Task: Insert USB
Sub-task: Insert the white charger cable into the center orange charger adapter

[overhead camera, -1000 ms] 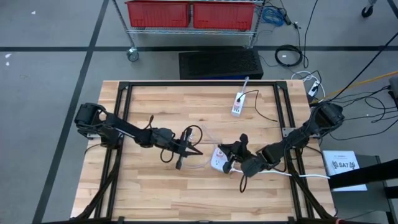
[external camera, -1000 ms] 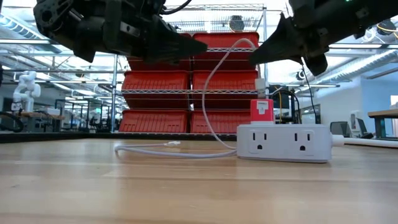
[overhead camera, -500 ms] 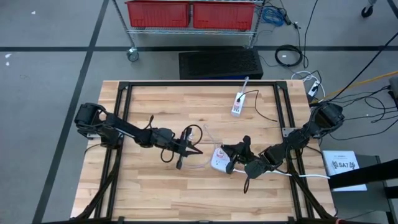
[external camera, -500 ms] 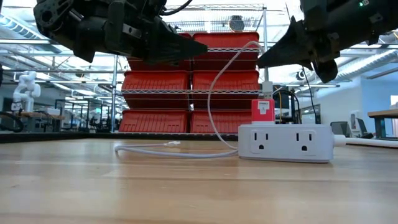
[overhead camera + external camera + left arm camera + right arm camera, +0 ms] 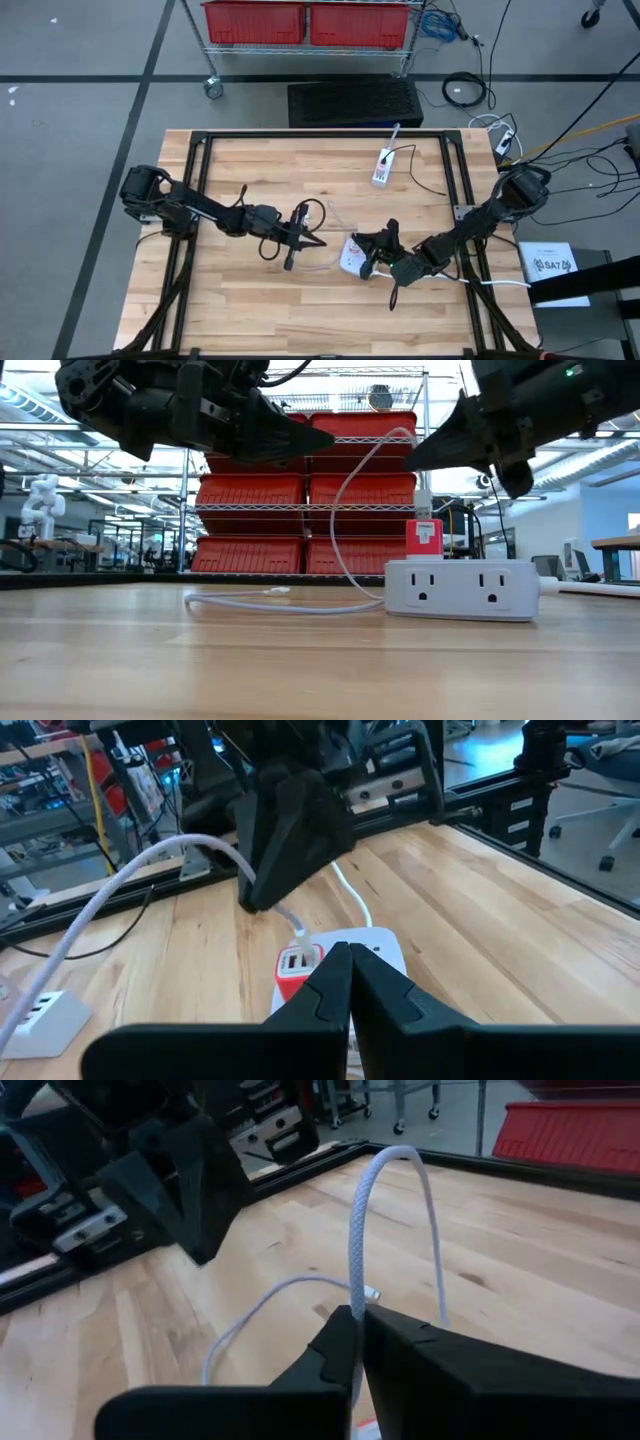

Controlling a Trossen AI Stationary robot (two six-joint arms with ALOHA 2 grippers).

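Observation:
A white power strip lies on the wooden table with a red charger plugged into its top. A white braided USB cable arcs up from the table, and its plug stands upright on the charger's top. Whether the plug is seated in a port I cannot tell. My right gripper hovers just above the charger, shut on the cable. My left gripper hangs to the strip's left, shut, with nothing between its fingers. The cable's other end rests on the table. My right gripper pinches the cable between its two fingers, a short way behind the plug. The fingers slant down from the table's right side. The cable loops slack above the fingers. The plug hangs below them onto the red charger.
A second white adapter with its own cord lies toward the table's far edge. Black frame rails border the tabletop. Red bins on a wire rack stand beyond the far edge. Bare wood lies along the near side.
My right gripper has swayed slightly toward the table's right and back again with the cable, keeping the plug over the red charger; its fingers have stayed shut.

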